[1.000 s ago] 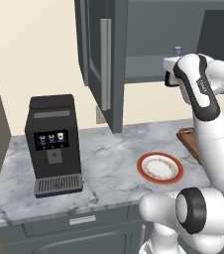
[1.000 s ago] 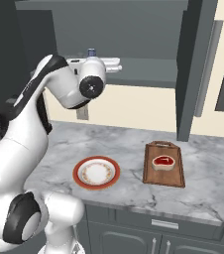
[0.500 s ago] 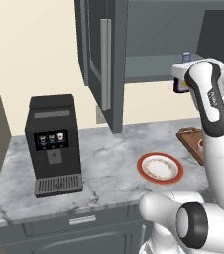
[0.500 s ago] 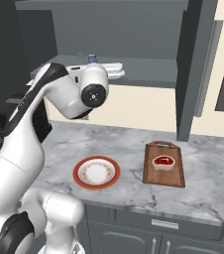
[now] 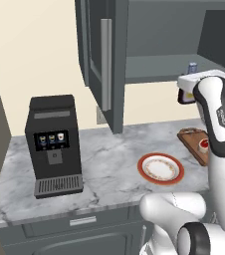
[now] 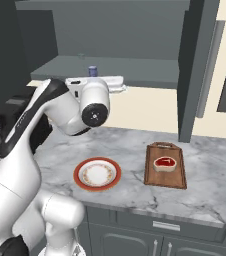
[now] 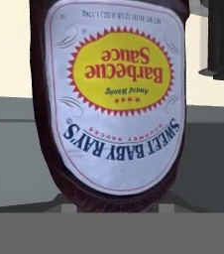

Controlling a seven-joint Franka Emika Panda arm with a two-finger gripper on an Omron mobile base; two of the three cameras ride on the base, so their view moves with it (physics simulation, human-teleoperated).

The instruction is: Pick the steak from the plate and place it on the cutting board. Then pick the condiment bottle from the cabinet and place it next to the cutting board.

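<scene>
The condiment bottle (image 7: 116,99) sits very close in the hand view, its yellow barbecue label upside down. In the left base view its bluish cap (image 5: 192,66) sticks up above my gripper (image 5: 186,91), which is shut on the bottle just in front of the cabinet shelf (image 5: 154,74). From the right base view the cap (image 6: 92,71) pokes up behind the white hand. The steak (image 6: 165,164) lies on the cutting board (image 6: 177,178), to the right of the bare plate (image 6: 97,173). My fingertips show just below the bottle in the hand view.
The open cabinet door (image 5: 106,64) with its long silver handle hangs left of the shelf. A black coffee machine (image 5: 54,144) stands at the counter's left end. Marble counter (image 6: 135,150) runs between the plate and the back wall.
The hand with the bottle has come away from the shelf, moving down and to the right in the left base view. Steak, board and plate have stayed put.
</scene>
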